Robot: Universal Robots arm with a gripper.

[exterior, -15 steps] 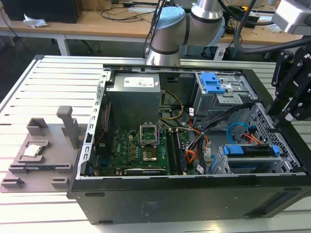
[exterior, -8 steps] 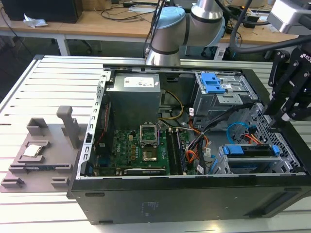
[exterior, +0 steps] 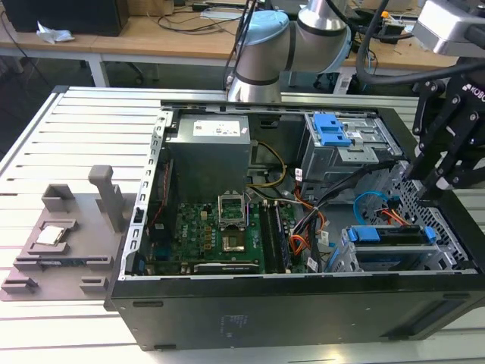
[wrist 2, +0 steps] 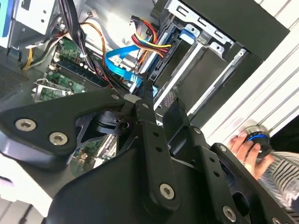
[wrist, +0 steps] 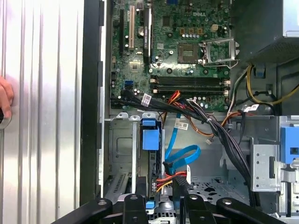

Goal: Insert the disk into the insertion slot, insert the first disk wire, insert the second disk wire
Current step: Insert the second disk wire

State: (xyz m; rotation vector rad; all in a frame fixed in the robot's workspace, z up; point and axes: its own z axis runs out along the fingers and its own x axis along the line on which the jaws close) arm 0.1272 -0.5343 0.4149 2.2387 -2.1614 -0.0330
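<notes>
Hovering my gripper [wrist 2: 160, 96] beside the insertion slot [exterior: 449, 246], fingers [wrist 2: 145, 100] parted, holding nothing; the first disk wire [wrist: 167, 177] looks limp, so I'd pinch its rigid plug end, never the leads.

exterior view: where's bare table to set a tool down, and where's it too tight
Bare slats of the table lie between the grey fixture and the table's far edge, beside the computer case. A narrow strip runs along the case's near side. Crowded: the claw hangs by the insertion slot, among cables.
</notes>
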